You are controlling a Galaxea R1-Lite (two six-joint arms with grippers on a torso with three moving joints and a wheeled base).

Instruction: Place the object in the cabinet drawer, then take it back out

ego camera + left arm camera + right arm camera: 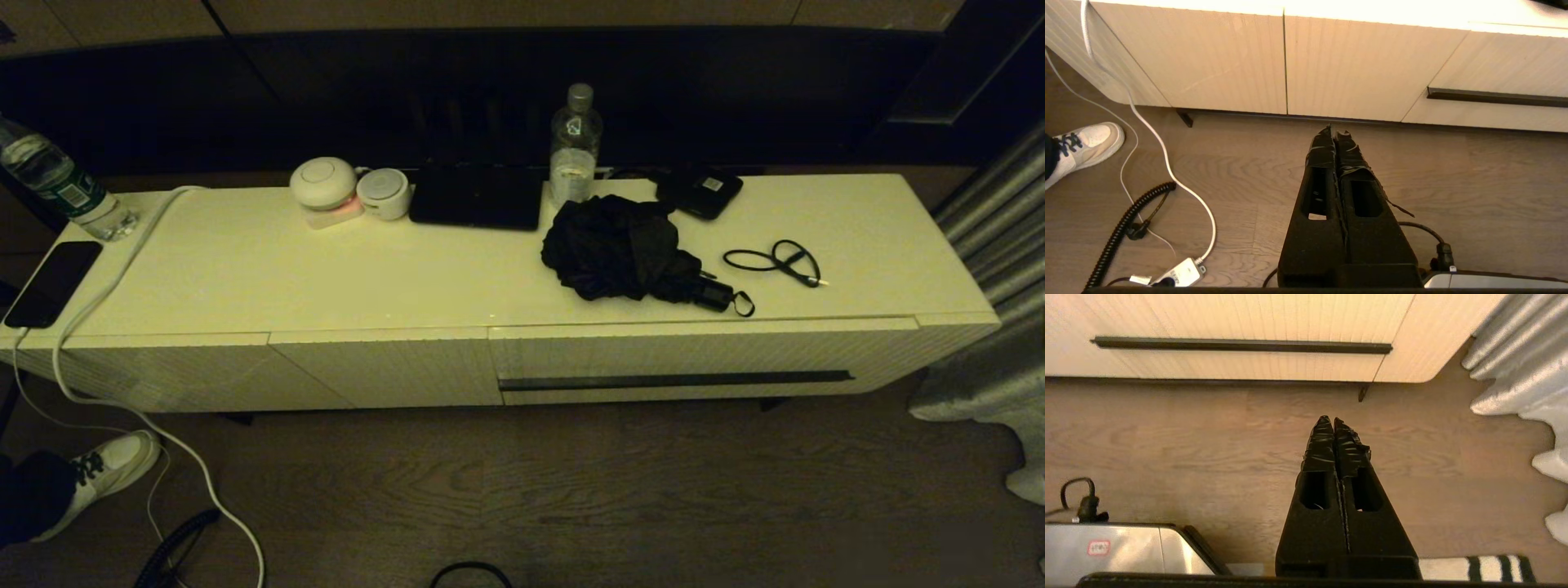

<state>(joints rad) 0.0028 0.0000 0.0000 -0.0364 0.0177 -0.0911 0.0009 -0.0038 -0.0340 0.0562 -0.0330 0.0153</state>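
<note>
The cabinet drawer [702, 359] is closed; its ribbed white front with the long dark handle strip [676, 380] sits on the right half of the low white cabinet, and shows again as the drawer [1241, 318] in the right wrist view. A folded black umbrella [624, 249] lies on the cabinet top above it. My left gripper [1336, 132] is shut and empty above the wooden floor, facing the plain ribbed panels. My right gripper [1329, 421] is also shut and empty, low over the floor in front of the drawer. Neither gripper shows in the head view.
On the cabinet top stand a water bottle [575, 147], a black tablet [478, 196], two round white devices [326, 186], a black cable loop [775, 261], a phone [53, 282] and another bottle [57, 184]. A white cord [122, 392] trails to the floor. A shoe [106, 469] is at left; grey curtain [996, 261] at right.
</note>
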